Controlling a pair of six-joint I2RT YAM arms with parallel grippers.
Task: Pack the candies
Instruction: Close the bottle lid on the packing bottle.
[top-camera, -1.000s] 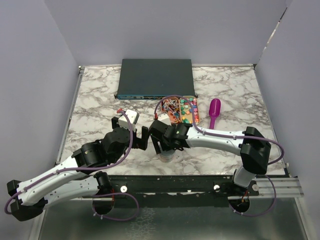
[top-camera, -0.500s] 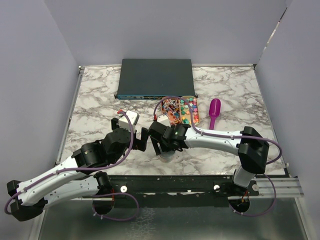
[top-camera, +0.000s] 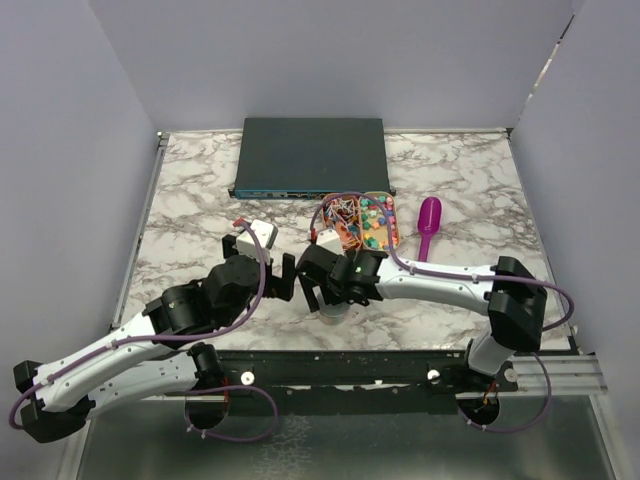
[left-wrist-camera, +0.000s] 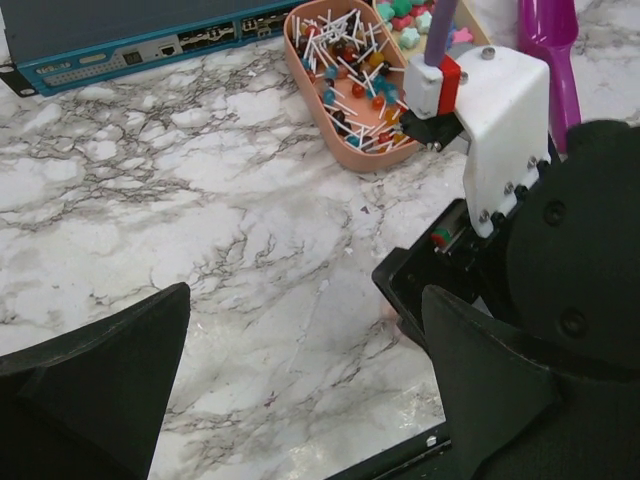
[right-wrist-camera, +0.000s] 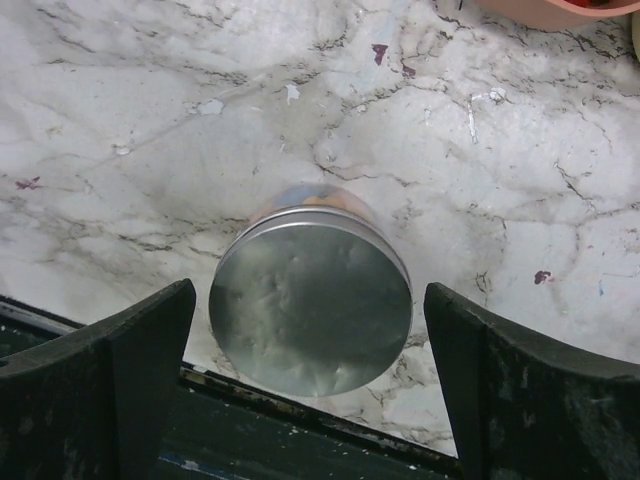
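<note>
The candies (top-camera: 376, 222) lie in mixed colours in a cream tray right of an orange one (top-camera: 393, 238), and some show at the top of the left wrist view (left-wrist-camera: 405, 14). A small jar with a silver lid (right-wrist-camera: 311, 300) stands near the table's front edge (top-camera: 335, 312). My right gripper (right-wrist-camera: 308, 295) hangs over it, open, its fingers (right-wrist-camera: 120, 380) apart from the lid on both sides. Faint pink and orange shows through the jar wall under the lid. My left gripper (left-wrist-camera: 305, 295) is open over bare marble just left of the right gripper (top-camera: 330, 290).
The orange tray holds stick sweets (left-wrist-camera: 345, 70). A purple scoop (top-camera: 428, 224) lies right of the trays. A dark flat box (top-camera: 312, 157) sits at the back. The black front rail (right-wrist-camera: 300, 440) runs right below the jar. Grey walls stand on three sides.
My right gripper's jaws have spread wider around the jar, and its arm has shifted slightly. The left arm has not moved.
</note>
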